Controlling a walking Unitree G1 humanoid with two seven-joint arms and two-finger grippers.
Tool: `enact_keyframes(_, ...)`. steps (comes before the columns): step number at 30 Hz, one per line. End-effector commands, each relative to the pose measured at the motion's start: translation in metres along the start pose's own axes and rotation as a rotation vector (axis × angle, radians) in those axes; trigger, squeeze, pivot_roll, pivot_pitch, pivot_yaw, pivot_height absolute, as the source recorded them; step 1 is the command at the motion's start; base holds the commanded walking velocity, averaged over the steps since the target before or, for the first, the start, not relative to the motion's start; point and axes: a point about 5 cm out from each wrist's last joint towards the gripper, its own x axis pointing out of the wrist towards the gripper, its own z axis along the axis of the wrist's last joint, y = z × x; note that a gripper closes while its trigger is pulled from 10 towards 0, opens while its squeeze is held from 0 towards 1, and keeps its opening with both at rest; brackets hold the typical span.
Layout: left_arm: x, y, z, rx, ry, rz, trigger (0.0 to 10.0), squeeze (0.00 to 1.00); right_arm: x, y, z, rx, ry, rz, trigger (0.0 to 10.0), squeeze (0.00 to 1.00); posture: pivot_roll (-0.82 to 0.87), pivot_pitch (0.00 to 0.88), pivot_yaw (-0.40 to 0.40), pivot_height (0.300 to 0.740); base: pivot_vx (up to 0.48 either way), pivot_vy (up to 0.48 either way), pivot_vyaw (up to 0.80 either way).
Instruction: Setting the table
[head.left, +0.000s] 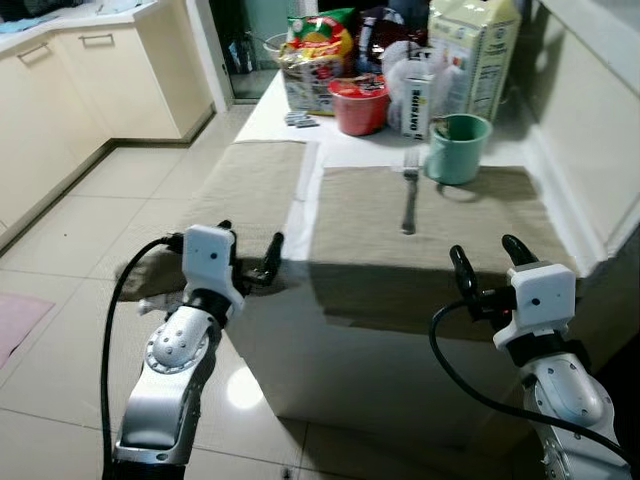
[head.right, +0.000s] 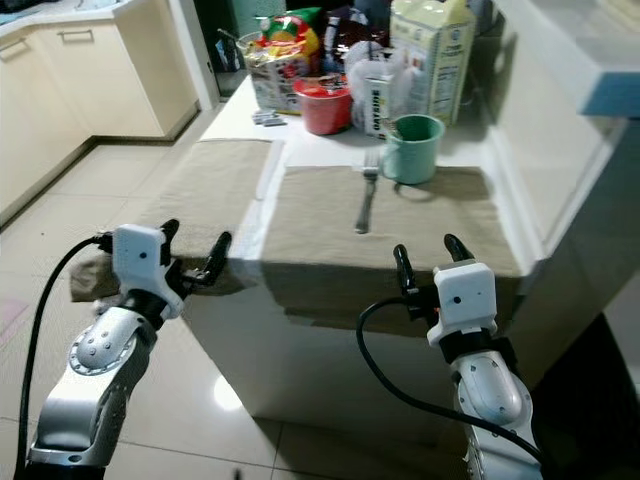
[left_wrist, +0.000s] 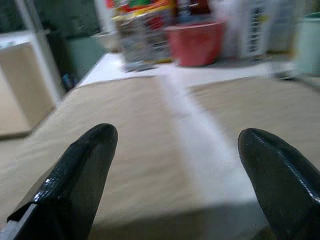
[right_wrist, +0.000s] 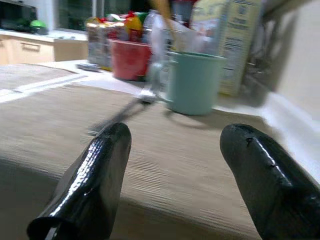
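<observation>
A: What do we have closest to us?

B: Our left end effector (head.left: 250, 252) sits at the near edge of the surface (head.left: 270, 105), its two black fingers spread apart and holding nothing. Our right end effector (head.left: 490, 262) is at the same near edge, further right, fingers likewise apart and empty.

A: And just beyond them?

B: Ahead of the left end effector lies the left placemat (head.left: 245, 195), its near end drooping over the edge. Ahead of the right end effector lies the right placemat (head.left: 420, 230), also hanging over the near edge. A bare white strip of surface runs between the two.

A: Where is the cutlery?

B: A fork (head.left: 410, 195) lies on the right placemat, beyond the right end effector and a little to its left, tines pointing away from us. Just past it, slightly right, stands a green mug (head.left: 458, 148) at the mat's far edge.

A: Further still?

B: A red cup (head.left: 358, 105), a snack bag (head.left: 318, 45), a white plastic bag (head.left: 415, 80) and a milk carton (head.left: 478, 50) crowd the far end.
</observation>
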Motion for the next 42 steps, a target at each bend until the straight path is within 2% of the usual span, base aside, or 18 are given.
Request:
enact_keyframes(1,0.003,-0.001,0.002,-0.009,-0.009,-0.018,10.0,0.00,0.005,0.001,0.005,0.000,-0.008,-0.012,10.0,0.00,-0.26,0.000,0.138,0.740,0.000,0.000,0.00)
enact_keyframes(4,0.005,0.000,0.003,-0.005,-0.009,-0.017,10.0,0.00,0.008,0.003,0.007,0.029,-0.021,-0.005,10.0,0.00,-0.26,0.000,0.138,0.740,0.000,0.000,-0.37)
enact_keyframes(14,0.007,0.000,0.002,0.000,-0.005,-0.018,10.0,0.00,0.010,0.007,0.006,0.002,-0.018,0.020,10.0,0.00,-0.26,0.000,0.134,0.740,0.000,0.000,-0.54)
enact_keyframes(22,0.005,0.001,-0.001,0.006,0.010,-0.009,10.0,0.00,0.015,0.011,0.005,-0.024,-0.018,0.046,10.0,0.00,-0.24,0.000,0.128,0.740,0.000,0.000,0.00)
enact_keyframes(32,0.008,0.004,0.000,0.008,0.011,-0.001,10.0,0.00,0.018,0.018,0.006,0.007,-0.032,0.081,10.0,0.00,-0.24,0.000,0.122,0.740,0.000,0.000,0.00)
enact_keyframes(33,0.009,0.001,0.001,0.003,0.006,0.002,10.0,0.00,0.030,0.022,0.008,0.049,-0.035,0.093,10.0,0.00,-0.23,0.000,0.117,0.740,0.000,0.000,0.00)
enact_keyframes(35,0.009,0.001,0.001,0.003,0.006,0.002,10.0,0.00,0.030,0.022,0.008,0.049,-0.035,0.093,10.0,0.00,-0.23,0.000,0.117,0.740,0.000,0.000,0.00)
enact_keyframes(36,0.009,-0.001,0.003,0.010,-0.001,0.004,10.0,0.00,0.043,0.023,0.010,0.078,-0.042,0.092,10.0,0.00,-0.22,0.000,0.108,0.740,0.000,0.000,0.00)
enact_keyframes(37,0.009,-0.001,0.003,0.010,-0.001,0.004,10.0,0.00,0.043,0.023,0.010,0.078,-0.042,0.092,10.0,0.00,-0.22,0.000,0.108,0.740,0.000,0.000,0.00)
enact_keyframes(42,0.007,0.001,0.008,0.018,-0.014,0.021,10.0,0.00,0.069,0.026,0.018,0.101,-0.073,0.093,10.0,0.00,-0.17,0.000,0.103,0.740,0.000,0.000,0.00)
